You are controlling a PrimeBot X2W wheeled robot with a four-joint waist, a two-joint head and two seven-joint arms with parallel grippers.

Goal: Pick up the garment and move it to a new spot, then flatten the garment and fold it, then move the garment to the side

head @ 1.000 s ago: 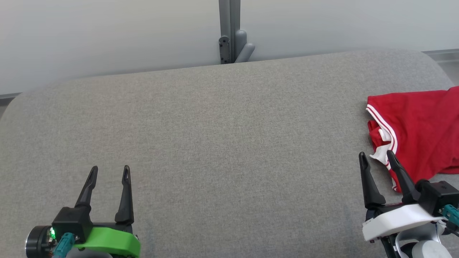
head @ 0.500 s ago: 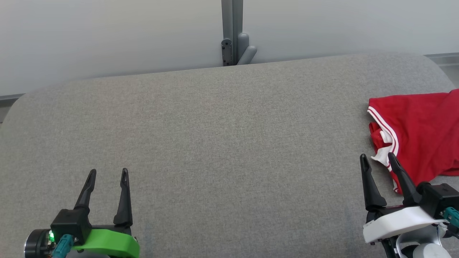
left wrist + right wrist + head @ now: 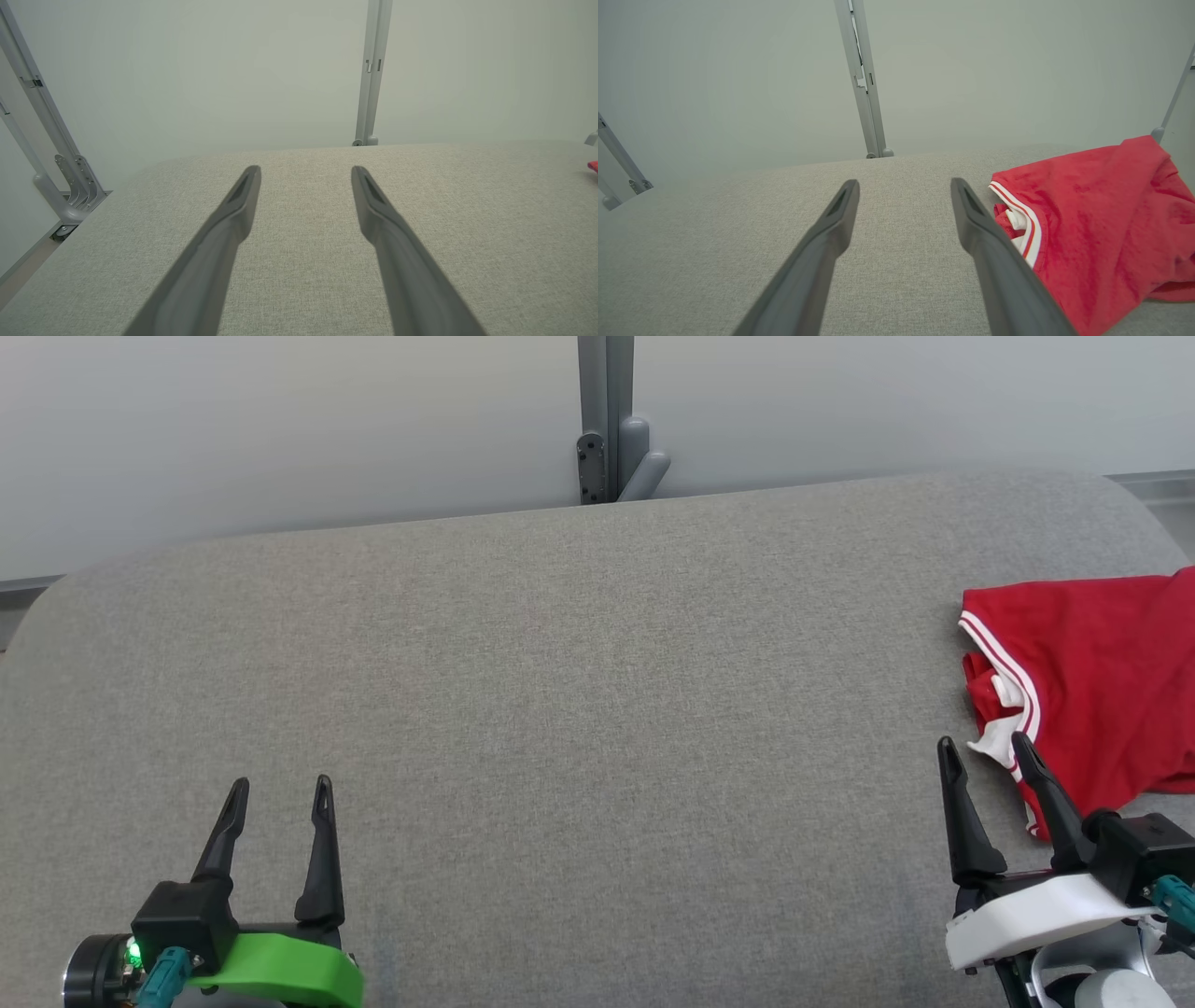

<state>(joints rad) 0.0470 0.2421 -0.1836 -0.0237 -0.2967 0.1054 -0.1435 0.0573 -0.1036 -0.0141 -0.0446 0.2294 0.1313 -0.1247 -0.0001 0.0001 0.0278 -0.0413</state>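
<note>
The garment is red with white-striped trim, lying crumpled at the right edge of the grey table. In the right wrist view the garment spreads just right of my right finger. My right gripper stands open at the lower right, its fingertips beside the garment's near-left corner, nothing between them. At the lower left my left gripper is open and empty over bare fabric. A sliver of the garment shows at the far right of the left wrist view.
A grey metal post with a bracket rises behind the table's far edge against a pale wall. More frame legs stand past the table's left end. The table's corners are rounded.
The whole head view has shifted slightly down and right, so the camera moved. Both grippers stay open and the garment lies as before.
</note>
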